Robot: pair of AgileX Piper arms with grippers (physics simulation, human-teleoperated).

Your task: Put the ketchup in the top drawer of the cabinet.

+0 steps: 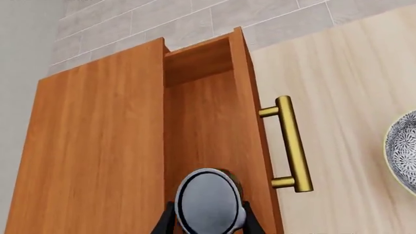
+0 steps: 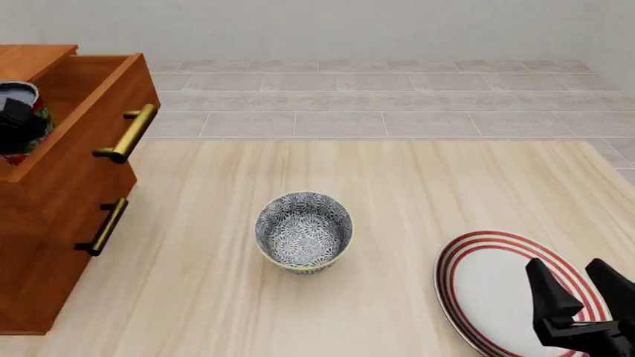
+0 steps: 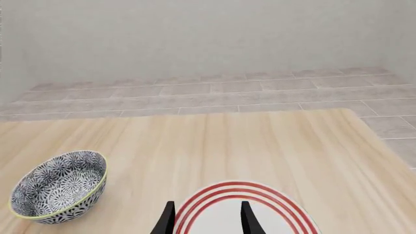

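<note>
1. Nearest the front camera, my right gripper (image 2: pixel 585 294) hangs with its jaws parted and nothing between them, over the red-ringed plate (image 2: pixel 466 297) at the table's near right corner.

2. Mid-table stands the blue-white patterned bowl (image 2: pixel 303 230), well apart from both my arms and no part of this job.

3. At far left, my left gripper (image 2: pixel 18 119) is clenched on the ketchup (image 2: pixel 20 93), held over the open top drawer (image 2: pixel 89 119) of the cabinet (image 2: pixel 40 245). This arm alone is near the drawer; the right is far across the table.

4. The coming move turns on 1 relation: the can sits upright between my fingers, long axis vertical, with the drawer cavity directly beneath it, so I judge a straight descent and release is what remains.

5. My left wrist view shows what the front view cannot: the can's dark round top (image 1: pixel 208 202) centred between the drawer's side walls, inside the brass handle (image 1: pixel 293 144). The front view alone shows the can's red label and the lower drawer (image 2: pixel 59 223) shut.

6. Whether the can touches the drawer floor, I cannot tell.
</note>
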